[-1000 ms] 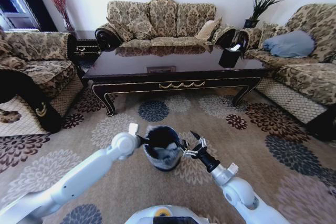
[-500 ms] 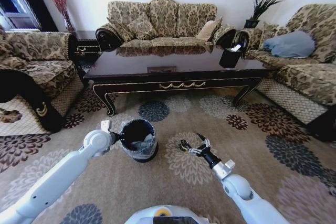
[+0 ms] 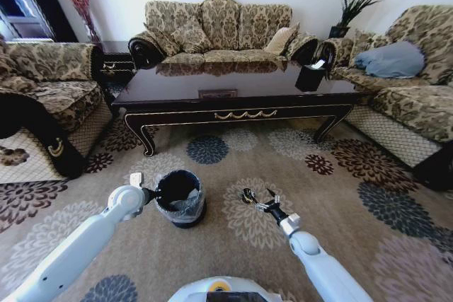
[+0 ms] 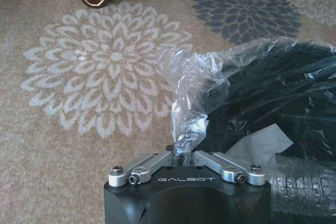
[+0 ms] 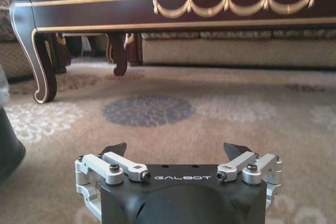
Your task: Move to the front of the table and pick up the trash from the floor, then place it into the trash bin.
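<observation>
The trash bin (image 3: 178, 198) is standing upright on the floor (image 3: 340, 196), in front of the table (image 3: 233, 97) and well apart from its near edge. The bin's rim is being gripped on its left side by the left gripper (image 3: 150, 193); in the left wrist view the fingers are seen closed together on the translucent liner (image 4: 210, 85) folded over the rim, with the left gripper (image 4: 182, 156) pinching a bunched fold of it. White crumpled material and a ribbed clear plastic piece are being shown inside the bin (image 4: 273, 98), beside the gripper body.

The right gripper (image 3: 259, 200) is being held low over the carpet, to the right of the bin and apart from it, with its fingers spread wide and nothing between them; in the right wrist view the right gripper (image 5: 178, 153) is facing the table's front apron, with the gold scroll trim (image 5: 231, 6) running along it. A curved carved leg (image 5: 37, 56) is marking the table's left corner.

A broad strip of bare carpet is lying between the bin and the table front. Sofas are bounding the room on the left, rear and right, and a black tissue box (image 3: 309, 76) is sitting near the tabletop's right end
</observation>
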You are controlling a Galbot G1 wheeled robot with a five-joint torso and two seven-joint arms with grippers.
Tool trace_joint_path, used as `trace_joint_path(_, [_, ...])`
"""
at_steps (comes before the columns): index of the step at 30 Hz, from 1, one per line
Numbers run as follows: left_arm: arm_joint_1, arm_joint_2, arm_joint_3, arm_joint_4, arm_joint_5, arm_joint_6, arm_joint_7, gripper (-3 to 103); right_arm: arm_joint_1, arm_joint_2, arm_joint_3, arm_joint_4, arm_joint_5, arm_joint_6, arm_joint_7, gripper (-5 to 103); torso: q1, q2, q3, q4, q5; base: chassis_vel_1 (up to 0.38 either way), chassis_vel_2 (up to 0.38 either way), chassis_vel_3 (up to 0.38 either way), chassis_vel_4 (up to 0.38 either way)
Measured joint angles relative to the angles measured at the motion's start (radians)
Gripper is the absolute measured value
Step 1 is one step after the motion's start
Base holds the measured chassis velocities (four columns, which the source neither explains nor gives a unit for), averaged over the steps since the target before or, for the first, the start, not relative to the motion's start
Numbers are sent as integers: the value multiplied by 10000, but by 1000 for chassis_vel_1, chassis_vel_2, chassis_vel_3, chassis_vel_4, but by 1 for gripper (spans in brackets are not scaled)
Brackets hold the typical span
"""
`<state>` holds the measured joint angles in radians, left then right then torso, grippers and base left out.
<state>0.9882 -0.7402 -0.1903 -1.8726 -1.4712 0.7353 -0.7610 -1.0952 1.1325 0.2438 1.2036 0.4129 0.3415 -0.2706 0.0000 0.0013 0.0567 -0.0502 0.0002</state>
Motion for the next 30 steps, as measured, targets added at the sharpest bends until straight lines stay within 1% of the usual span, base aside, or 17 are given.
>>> trace_joint_path(3, [62,42,-58,-166,-12,0,-18,0,403,190,-271,-657,126,0,-133,100,0,0,0,-3,-4,0,0,0,0])
trace_joint_path(5, [65,45,-59,-195,-22,0,-21,0,495,240,-319,-818,127,3,-197,100,0,0,0,-3,-2,0,0,0,0])
trace_joint_path(6, [78,46,-60,-251,-39,0,-36,0,690,367,-353,-1208,36,68,-308,100,0,0,0,-2,-4,0,0,0,0])
trace_joint_path(9, [174,46,-59,-377,-51,0,-82,0,1108,686,-370,-2056,-160,232,-511,100,0,0,1,-4,0,0,0,0,0])
trace_joint_path(10, [174,46,-59,-377,-51,0,-82,0,1108,686,-370,-2056,-160,232,-511,100,0,0,1,-4,0,0,0,0,0])
trace_joint_path(12, [274,66,-56,-488,-52,0,-102,0,1457,878,-374,-2686,-215,337,-666,100,0,0,0,-1,-4,0,0,0,0])
trace_joint_path(16, [320,110,-62,-553,-58,0,-112,0,1797,1008,-363,-3256,-229,396,-771,100,0,0,0,-2,-3,0,0,0,0])
trace_joint_path(19, [346,151,-114,-604,-85,0,-122,0,2434,1251,-244,-4382,-287,608,-978,100,0,0,1,-2,-3,0,0,0,0])
trace_joint_path(21, [351,154,-116,-611,-85,0,-122,0,2528,1278,-232,-4542,-289,638,-1008,100,0,0,1,-2,-2,0,0,0,0])
trace_joint_path(22, [372,157,-119,-631,-78,0,-123,0,2777,1332,-212,-4920,-292,696,-1088,100,0,0,0,-2,-2,0,0,0,0])
trace_joint_path(25, [389,156,-119,-636,-68,0,-123,0,3030,1412,-198,-5337,-304,715,-1180,100,0,-1,0,-2,-4,0,0,0,0])
trace_joint_path(28, [389,128,-120,-635,-58,0,-123,0,3297,1560,-158,-5903,-521,704,-1302,100,0,0,1,-2,-3,0,0,0,0])
trace_joint_path(30, [378,98,-132,-605,-56,0,-120,0,3296,1630,-176,-5949,-322,530,-1306,100,0,0,0,-2,-3,0,0,0,0])
